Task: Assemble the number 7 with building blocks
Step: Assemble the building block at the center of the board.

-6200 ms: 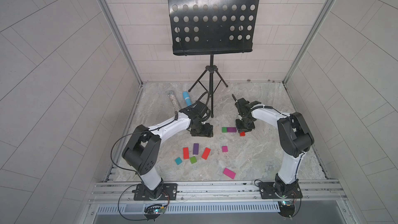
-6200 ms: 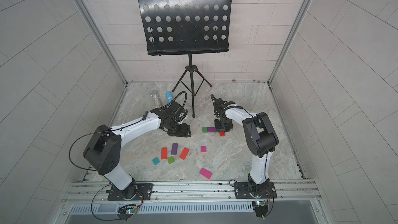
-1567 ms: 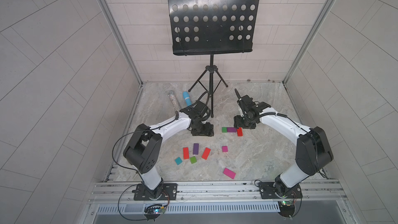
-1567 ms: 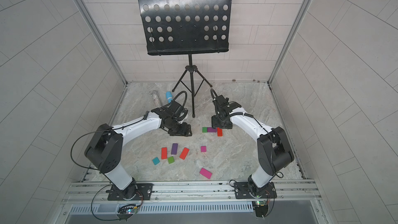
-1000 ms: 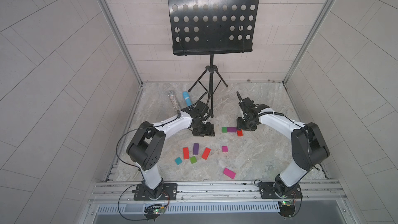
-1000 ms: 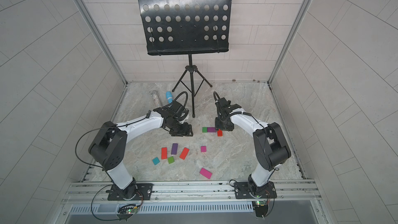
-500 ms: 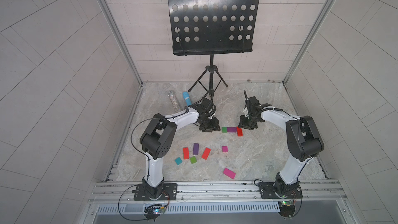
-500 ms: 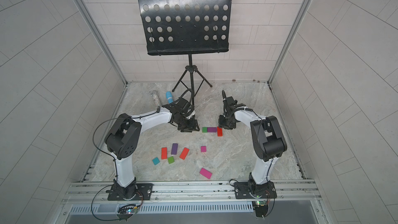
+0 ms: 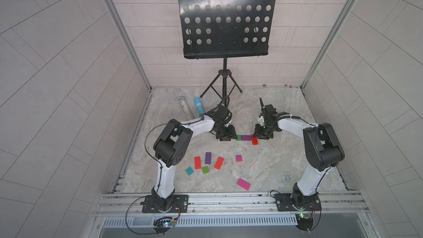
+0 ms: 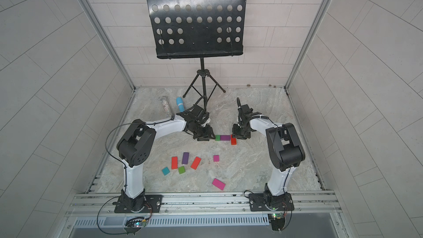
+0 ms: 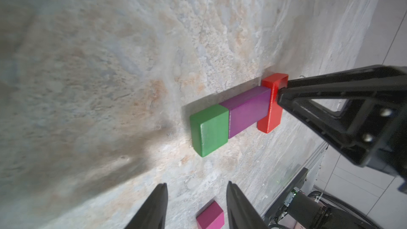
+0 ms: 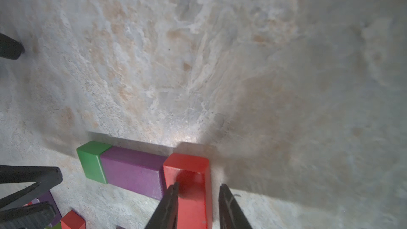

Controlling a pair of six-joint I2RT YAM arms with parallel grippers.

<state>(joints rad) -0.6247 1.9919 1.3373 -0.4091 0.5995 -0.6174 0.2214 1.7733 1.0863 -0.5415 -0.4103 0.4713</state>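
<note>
Green square (image 9: 239, 137), purple bar (image 9: 246, 137) and red bar (image 9: 254, 140) touch in a row mid-desk (image 9: 274, 168).
Flat matte blocks on marbled stone, red crosswise at purple's end. Right claw (image 12: 199, 184) slightly apart, fingertip touching red, not clamped. Left claw (image 11: 196, 183) apart, empty, just beside green. Seven loose blocks (image 9: 219, 163) sit nearer the bases.

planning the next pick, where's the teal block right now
In a top view the teal block lies flat on the robot's left, just left of the loose green square and nearer the robot than a red block.
</note>
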